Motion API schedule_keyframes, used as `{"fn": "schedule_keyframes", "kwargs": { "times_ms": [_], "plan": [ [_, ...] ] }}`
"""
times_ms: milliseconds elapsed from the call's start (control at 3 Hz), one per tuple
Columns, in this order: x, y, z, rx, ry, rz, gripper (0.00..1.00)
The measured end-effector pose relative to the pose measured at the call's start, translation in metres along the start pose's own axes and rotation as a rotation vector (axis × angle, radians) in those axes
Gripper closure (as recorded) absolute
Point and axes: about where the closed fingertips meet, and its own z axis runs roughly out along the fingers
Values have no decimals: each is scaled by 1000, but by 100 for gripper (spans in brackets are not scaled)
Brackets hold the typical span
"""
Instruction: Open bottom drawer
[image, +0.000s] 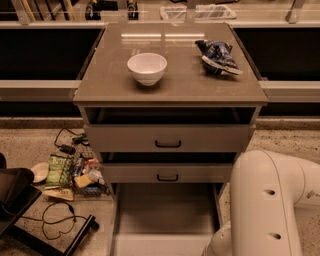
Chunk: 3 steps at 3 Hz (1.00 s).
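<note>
The bottom drawer (165, 212) stands open at 6 o'clock in the view. Its plain tray is bare, and its front and handle are cut off by the lower edge. A white arm (265, 205) fills the 5 o'clock corner and covers the tray's right side. The gripper lies past the bottom edge, out of sight, so I cannot tell whether it is open or closed.

Above the tray, the middle drawer (200, 173) and top drawer (200, 138) each show a dark gap over their fronts. On the desk (175, 87), a white bowl (147, 67) sits toward 11 o'clock and a crumpled blue bag (218, 55) toward 1 o'clock, well apart. On the floor at 8 o'clock lie snack packets (60, 170) and a looped cable (57, 220), their details hard to make out.
</note>
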Motion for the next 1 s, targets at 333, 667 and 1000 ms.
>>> {"fn": "schedule_keyframes", "kwargs": {
  "times_ms": [333,667,1000],
  "plan": [
    [0,0,0,0,0,0,5],
    [0,1,1,-2,0,0,0],
    [0,1,0,-1,0,0,0]
  ]
}}
